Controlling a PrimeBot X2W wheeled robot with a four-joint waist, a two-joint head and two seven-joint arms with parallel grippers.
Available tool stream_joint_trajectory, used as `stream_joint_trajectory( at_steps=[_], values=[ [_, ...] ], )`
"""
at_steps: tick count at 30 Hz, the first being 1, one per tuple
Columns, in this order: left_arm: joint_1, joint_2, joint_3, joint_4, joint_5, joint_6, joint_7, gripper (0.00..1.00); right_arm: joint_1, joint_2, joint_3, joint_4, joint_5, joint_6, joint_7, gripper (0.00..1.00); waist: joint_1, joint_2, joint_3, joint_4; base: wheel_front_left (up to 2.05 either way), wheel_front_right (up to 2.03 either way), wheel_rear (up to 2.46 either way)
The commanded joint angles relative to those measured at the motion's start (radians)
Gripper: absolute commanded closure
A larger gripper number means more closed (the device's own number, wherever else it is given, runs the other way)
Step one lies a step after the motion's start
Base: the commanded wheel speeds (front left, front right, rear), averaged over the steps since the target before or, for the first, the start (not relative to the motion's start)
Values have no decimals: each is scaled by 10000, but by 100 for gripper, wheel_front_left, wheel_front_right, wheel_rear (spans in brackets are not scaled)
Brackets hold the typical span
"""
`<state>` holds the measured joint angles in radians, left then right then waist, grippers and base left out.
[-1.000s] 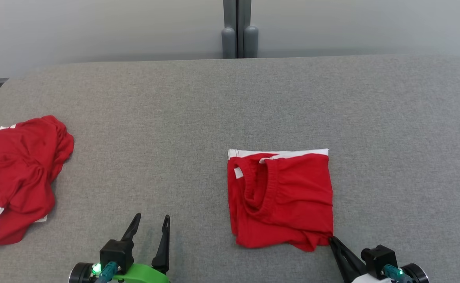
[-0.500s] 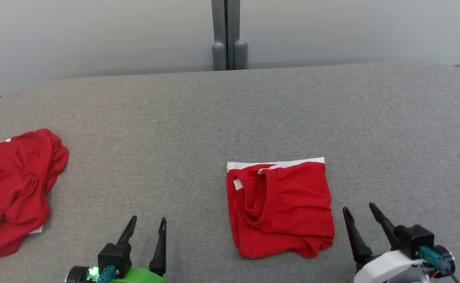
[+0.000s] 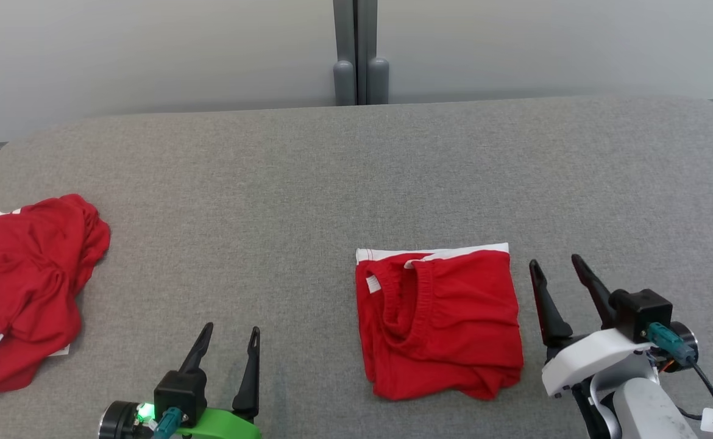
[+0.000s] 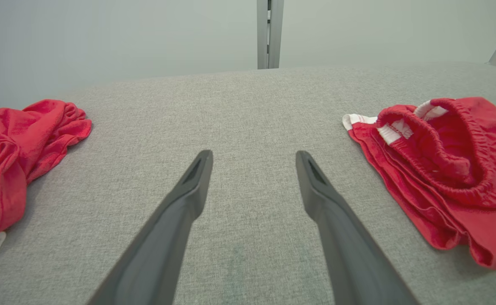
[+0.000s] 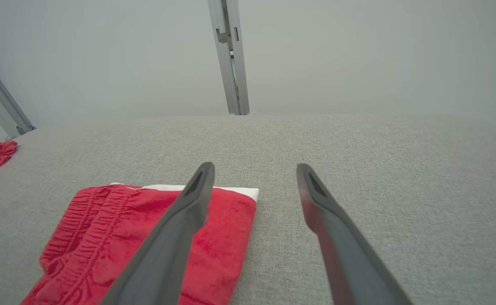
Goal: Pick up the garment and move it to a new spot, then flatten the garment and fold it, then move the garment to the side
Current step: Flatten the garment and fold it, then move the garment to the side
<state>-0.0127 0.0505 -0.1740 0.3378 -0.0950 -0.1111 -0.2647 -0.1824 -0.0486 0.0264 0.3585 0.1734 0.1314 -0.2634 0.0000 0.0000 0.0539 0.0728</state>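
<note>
Two garments: both red with white trim, they are lying well apart on the grey table (image 3: 356, 171).
Crumpled garment (image 3: 24, 286): it is being cut off by the left edge of the head view, beside the table's left edge. Its shape is being hidden by its own bunching.
Left gripper (image 3: 232, 329): it is being held with its fingers spread and nothing between them, over bare cloth between the garments. Its body is being cut off by the bottom edge.
Folded garment (image 3: 442, 323): it is lying flat right of centre, white band at the far edge. The lower layers are being covered by the top fold.
Right gripper (image 3: 554, 262): it is being held parted and empty, just beside the folded garment's right edge and apart from it. Its height over the cloth cannot be told.
Open room: bare table is being shown beyond both garments, as far as the back edge, and out towards the right edge.
</note>
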Motion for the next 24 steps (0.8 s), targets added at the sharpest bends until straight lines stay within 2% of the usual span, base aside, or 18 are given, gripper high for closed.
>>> stream_joint_trajectory(
  at_steps=[1,5,14,15,16,17,18,21,24],
  values=[
    [-25,17,-6,-39,124,30,10,0,-88,-39,66,218,-15,-15,-19,0,0,0,40,27,0,0,0],
    [-115,17,40,-83,113,6,10,0,-320,-41,373,1026,273,-15,-20,0,0,0,263,75,0,0,0],
    [-544,19,-48,14,168,-132,10,0,-1605,-35,1225,3698,860,-15,-19,0,0,0,1003,537,0,0,0],
    [-585,19,-59,26,173,-149,10,0,-1737,-35,1347,3890,930,-13,-20,13,0,0,1049,582,0,0,0],
    [-623,19,-58,36,170,-163,10,0,-1879,-43,1441,4097,1001,-15,-19,56,0,0,1094,620,0,0,0],
    [-636,19,-41,56,157,-174,10,0,-1959,-49,1467,4188,1025,-15,-11,93,0,0,1116,639,0,0,0],
    [-644,19,-22,66,141,-185,10,0,-2028,-46,1421,4111,1051,-15,-11,100,0,0,1141,647,0,0,0],
    [-686,39,62,-30,108,-189,10,0,-2073,-49,1230,3876,1008,-15,-11,100,0,0,1188,495,0,0,0],
    [-659,89,64,-184,123,-202,10,0,-2003,-49,1137,3658,837,-15,-13,100,0,0,1144,-18,0,0,0]
  ],
)
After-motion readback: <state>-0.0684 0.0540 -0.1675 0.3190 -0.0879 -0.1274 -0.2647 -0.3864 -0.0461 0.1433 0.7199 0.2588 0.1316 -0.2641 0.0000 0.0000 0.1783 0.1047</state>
